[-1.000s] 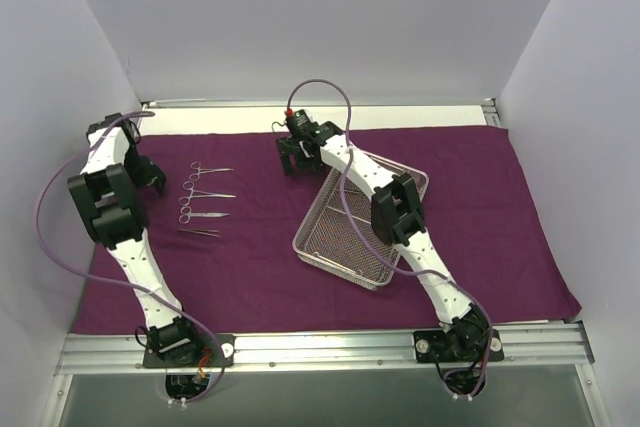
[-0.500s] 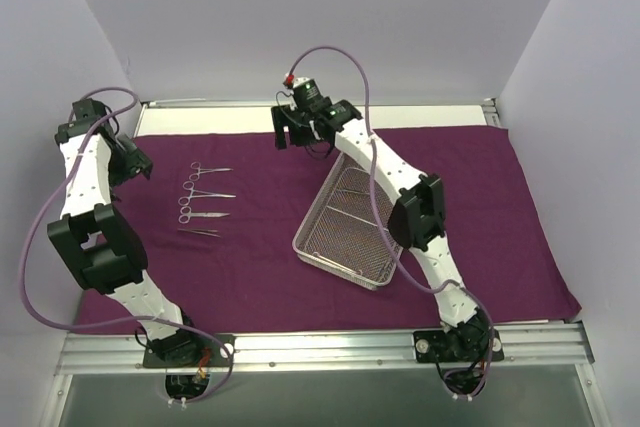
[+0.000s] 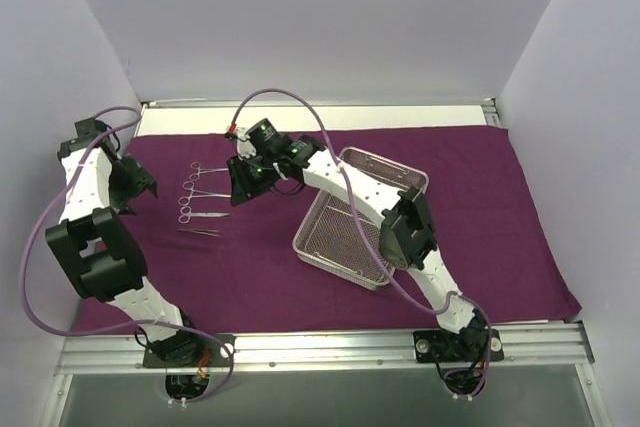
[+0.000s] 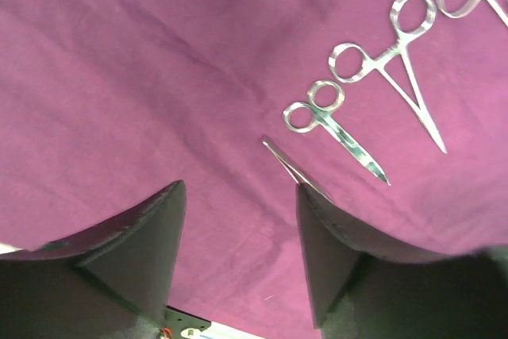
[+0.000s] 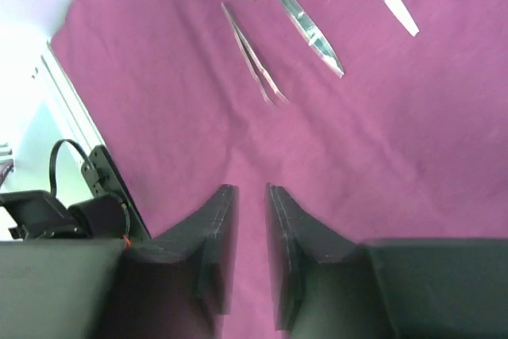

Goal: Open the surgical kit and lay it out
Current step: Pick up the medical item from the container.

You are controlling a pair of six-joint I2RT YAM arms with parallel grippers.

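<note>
The dark purple cloth (image 3: 470,197) lies spread flat over the table. On it, right of centre, sits the silver wire-mesh tray (image 3: 340,237), which looks empty. Several thin silver instruments (image 3: 203,199) lie in a row at the left; the left wrist view shows scissors (image 4: 335,129), forceps (image 4: 397,69) and tweezers (image 4: 287,166). My left gripper (image 3: 136,183) (image 4: 240,188) hovers open left of that row, holding nothing. My right gripper (image 3: 240,185) (image 5: 250,188) hangs just right of the row. Its fingers (image 5: 214,236) leave only a narrow gap, with bare cloth showing between them.
White walls close in the left, back and right sides. An aluminium rail (image 3: 320,347) carrying both arm bases runs along the near edge. The right arm reaches over the tray's right and back parts. A white strip of table (image 3: 420,117) shows behind the cloth.
My right arm has swung left from the back of the cloth to beside the instruments, and its jaws have narrowed a lot. My left gripper shifted slightly and closed a little.
</note>
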